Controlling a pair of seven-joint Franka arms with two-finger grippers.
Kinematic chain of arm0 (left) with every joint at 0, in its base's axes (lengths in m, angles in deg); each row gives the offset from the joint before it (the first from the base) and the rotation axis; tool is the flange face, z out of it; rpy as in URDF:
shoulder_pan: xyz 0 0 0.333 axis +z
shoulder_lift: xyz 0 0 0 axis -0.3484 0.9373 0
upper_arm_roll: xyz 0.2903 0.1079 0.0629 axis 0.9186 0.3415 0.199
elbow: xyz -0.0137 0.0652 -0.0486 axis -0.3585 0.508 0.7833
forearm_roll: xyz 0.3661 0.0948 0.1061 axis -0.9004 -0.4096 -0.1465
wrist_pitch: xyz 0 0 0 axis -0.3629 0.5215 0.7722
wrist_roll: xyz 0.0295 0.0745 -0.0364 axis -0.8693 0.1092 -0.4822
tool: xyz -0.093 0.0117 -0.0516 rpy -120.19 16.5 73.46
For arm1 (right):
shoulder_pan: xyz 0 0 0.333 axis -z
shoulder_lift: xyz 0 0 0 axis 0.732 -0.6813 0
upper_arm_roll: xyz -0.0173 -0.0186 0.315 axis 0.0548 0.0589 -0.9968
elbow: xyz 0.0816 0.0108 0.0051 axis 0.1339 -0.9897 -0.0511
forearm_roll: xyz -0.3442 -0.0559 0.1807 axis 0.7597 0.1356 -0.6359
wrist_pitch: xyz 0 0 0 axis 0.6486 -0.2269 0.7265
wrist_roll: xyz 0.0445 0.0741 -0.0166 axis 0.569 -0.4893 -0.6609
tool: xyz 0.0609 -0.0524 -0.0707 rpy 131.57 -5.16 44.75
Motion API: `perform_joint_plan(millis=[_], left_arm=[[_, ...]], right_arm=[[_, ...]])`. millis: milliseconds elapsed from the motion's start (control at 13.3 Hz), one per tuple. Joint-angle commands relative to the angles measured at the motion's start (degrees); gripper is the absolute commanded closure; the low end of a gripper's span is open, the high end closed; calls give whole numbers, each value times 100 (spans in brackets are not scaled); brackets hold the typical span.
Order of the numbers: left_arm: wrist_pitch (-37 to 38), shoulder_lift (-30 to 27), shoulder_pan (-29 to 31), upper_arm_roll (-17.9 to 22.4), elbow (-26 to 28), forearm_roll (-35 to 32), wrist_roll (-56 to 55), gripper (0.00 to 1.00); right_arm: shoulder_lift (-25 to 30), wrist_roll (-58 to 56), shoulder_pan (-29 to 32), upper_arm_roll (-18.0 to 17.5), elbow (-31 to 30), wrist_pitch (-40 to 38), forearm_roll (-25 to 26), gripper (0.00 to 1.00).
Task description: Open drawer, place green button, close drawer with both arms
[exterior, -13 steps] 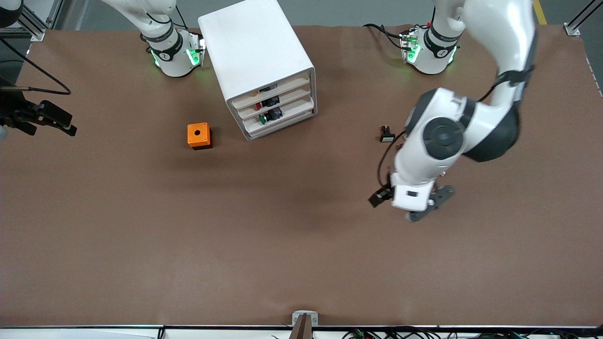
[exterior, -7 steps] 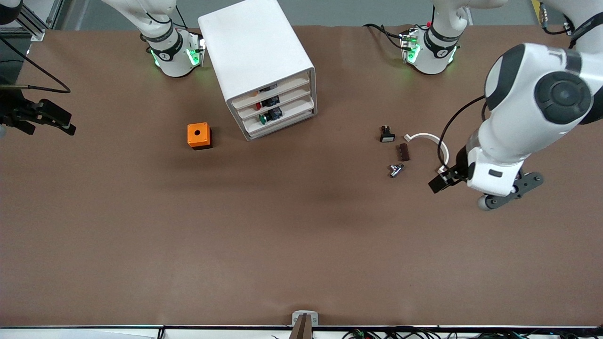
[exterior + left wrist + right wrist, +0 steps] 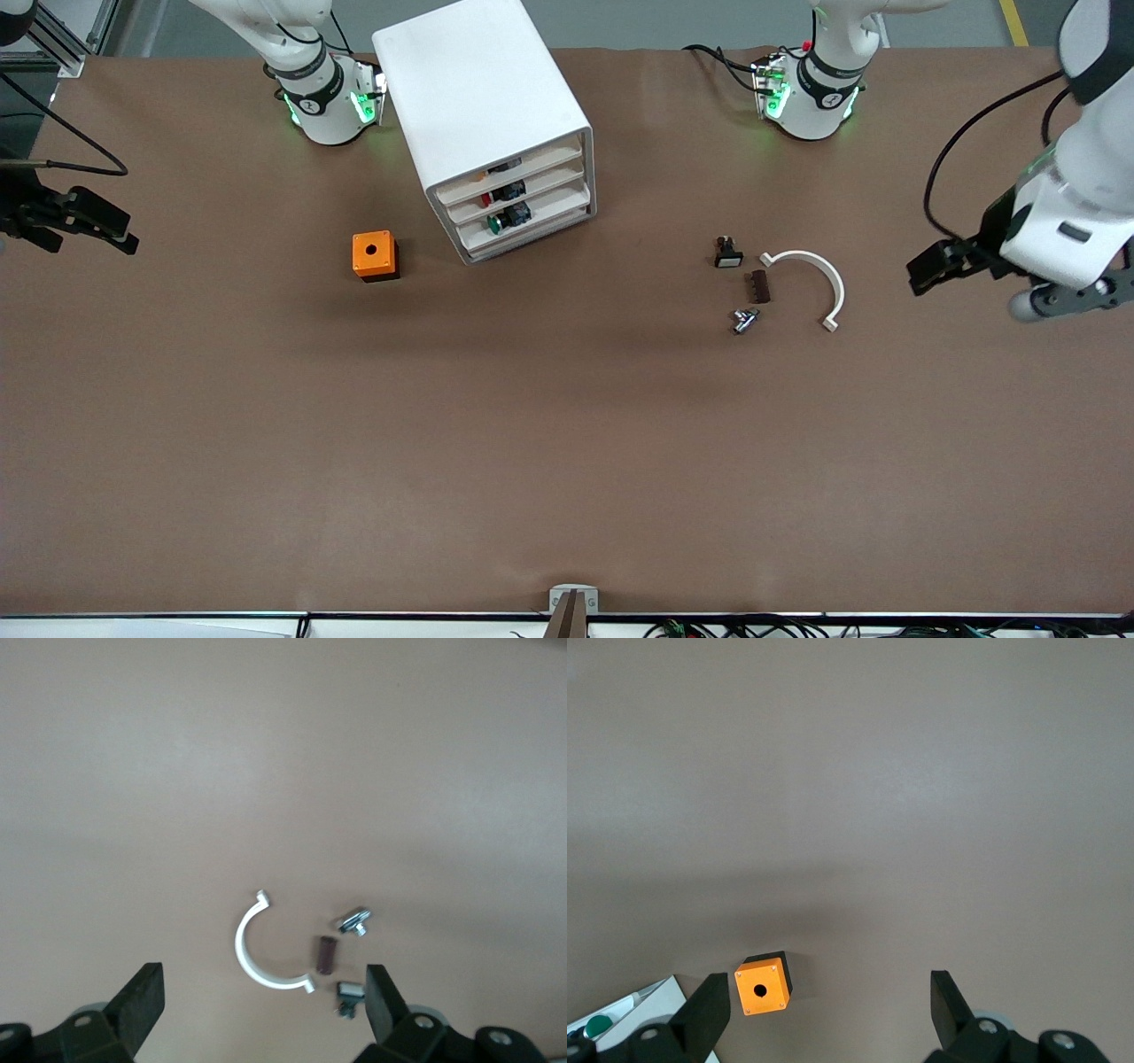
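With button (image 3: 494,222) sitting in the shut drawer (image 3: 523,215), left gripper (image 3: 264,1014) and right gripper (image 3: 828,1014) hang wide open over bare table (image 3: 567,461) at its two ends.

Even overhead light, as I see it; soft broad shadows on the table (image 3: 567,461), darkest beside the cabinet (image 3: 483,97). Both wrist views look hazy, with sharp fingers (image 3: 142,1001) at the edge.

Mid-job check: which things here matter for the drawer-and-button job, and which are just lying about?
Job: drawer, green button in it, left claw and right claw, both open.

Lying about: orange cube, white-capped button, white curved piece, brown block, small metal part.
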Motion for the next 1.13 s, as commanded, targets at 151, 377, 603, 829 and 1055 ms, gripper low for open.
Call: perform_joint_plan(millis=[151, 377, 603, 829, 1055], left_arm=[[23, -968, 25, 262, 872, 14, 597, 0], [252, -1030, 34, 289, 872, 110, 747, 0], [278, -1083, 34, 280, 864, 224, 764, 0], [392, -1136, 25, 236, 899, 225, 755, 0], [384, -1197, -19, 210, 960, 278, 755, 0]], right_arm=[[58, 27, 3, 30, 10, -69, 31, 0], [58, 27, -15, 30, 10, -69, 31, 0], [58, 27, -32, 30, 10, -78, 31, 0], [58, 18, -32, 30, 1, -78, 31, 0], [58, 27, -32, 30, 1, -78, 31, 0]])
